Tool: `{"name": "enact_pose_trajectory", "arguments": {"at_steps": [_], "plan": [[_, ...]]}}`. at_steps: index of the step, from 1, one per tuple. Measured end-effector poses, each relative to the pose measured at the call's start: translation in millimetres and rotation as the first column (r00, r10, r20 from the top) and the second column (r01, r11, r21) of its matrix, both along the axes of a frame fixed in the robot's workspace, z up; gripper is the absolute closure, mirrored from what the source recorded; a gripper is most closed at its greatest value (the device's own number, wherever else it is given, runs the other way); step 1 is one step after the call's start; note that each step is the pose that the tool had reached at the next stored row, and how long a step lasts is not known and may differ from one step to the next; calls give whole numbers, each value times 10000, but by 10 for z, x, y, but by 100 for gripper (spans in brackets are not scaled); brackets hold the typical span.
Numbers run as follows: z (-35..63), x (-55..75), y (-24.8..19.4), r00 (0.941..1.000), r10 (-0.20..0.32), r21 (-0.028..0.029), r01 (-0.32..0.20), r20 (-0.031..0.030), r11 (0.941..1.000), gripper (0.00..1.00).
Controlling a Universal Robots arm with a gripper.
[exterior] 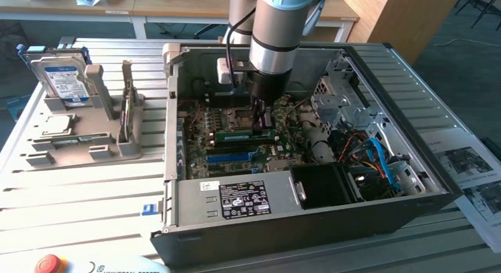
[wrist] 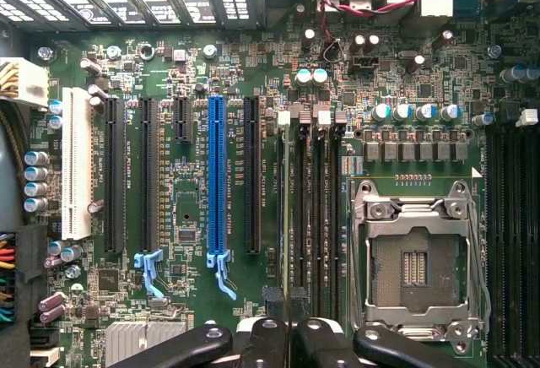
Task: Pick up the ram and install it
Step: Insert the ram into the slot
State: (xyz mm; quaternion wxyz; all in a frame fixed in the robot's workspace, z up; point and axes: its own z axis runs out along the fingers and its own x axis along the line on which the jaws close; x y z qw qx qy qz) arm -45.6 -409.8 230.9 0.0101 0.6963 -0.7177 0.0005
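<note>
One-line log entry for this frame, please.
end effector: shut on ram | position: over memory slots, inside open case | seating: cannot tell

Around me: an open computer case (exterior: 313, 229) and spare parts.
Inside I look down on the motherboard (wrist: 190, 216), with its blue slot (wrist: 217, 174), white slot (wrist: 78, 165) and open processor socket (wrist: 419, 258); the power supply (exterior: 234, 199) sits along the near wall. At the exterior view's left a grey holder (exterior: 78, 152) carries an upright hard drive (exterior: 63, 79) and a flat processor chip (exterior: 56, 125).
</note>
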Motion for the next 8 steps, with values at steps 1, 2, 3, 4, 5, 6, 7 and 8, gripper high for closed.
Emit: {"name": "enact_pose_trajectory", "arguments": {"at_steps": [1, 2, 3, 4, 5, 6, 7, 8], "plan": [[0, 2, 0, 10000, 0, 0, 0, 0, 10000, 88], [0, 4, 0, 10000, 1, -1, -1, 0, 10000, 88], [0, 5, 0, 10000, 0, -1, 0, 0, 10000, 88], [0, 9, 0, 10000, 1, 0, -1, 0, 10000, 88], [0, 9, 0, 10000, 1, -1, -1, 0, 10000, 88], [0, 9, 0, 10000, 0, 0, 0, 0, 10000, 88], [0, 9, 0, 10000, 1, 0, -1, 0, 10000, 88], [0, 9, 0, 10000, 0, -1, 0, 0, 10000, 88]]}}
